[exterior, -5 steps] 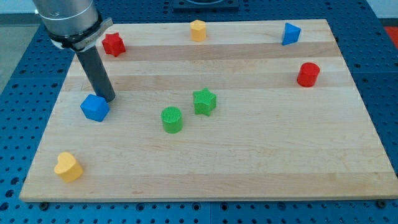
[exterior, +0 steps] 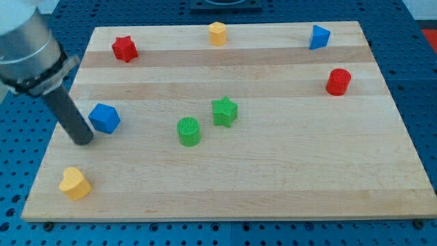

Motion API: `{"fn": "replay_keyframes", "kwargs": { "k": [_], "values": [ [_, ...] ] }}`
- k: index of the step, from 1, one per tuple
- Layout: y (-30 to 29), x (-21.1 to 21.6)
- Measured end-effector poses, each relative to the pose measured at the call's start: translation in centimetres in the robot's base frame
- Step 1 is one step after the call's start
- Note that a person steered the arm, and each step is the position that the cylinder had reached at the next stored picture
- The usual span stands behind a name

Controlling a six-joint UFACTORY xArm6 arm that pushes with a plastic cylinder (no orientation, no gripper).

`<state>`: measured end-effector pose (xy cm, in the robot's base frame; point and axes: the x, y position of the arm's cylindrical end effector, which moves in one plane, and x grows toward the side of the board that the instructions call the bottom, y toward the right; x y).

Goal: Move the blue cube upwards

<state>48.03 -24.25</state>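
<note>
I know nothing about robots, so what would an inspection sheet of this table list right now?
Surface: pale wooden board, lying flat on a blue perforated bench.
Job's thing: blue cube, near the view's left edge of the board.
Tip: my tip, the end of the dark rod, sits just to the view's lower left of the blue cube; contact cannot be judged.
Clutter: red star, yellow hexagonal block, blue wedge-like block, red cylinder, green star, green cylinder, yellow heart-shaped block.
Gripper: none fitted.
Cables: nothing seen.
Surroundings: a dark fixture beyond the view's top edge, not identifiable.
</note>
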Motion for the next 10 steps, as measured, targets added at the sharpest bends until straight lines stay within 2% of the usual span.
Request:
{"fn": "replay_keyframes", "kwargs": {
  "k": [2,3,4,6,8,10],
  "values": [
    [-0.4,-0.9],
    [-0.4,-3.5],
    [-0.4,-3.6],
    [0.6,2.5],
    [1.3,1.5],
    [1.3,-3.2]
  ]
}}
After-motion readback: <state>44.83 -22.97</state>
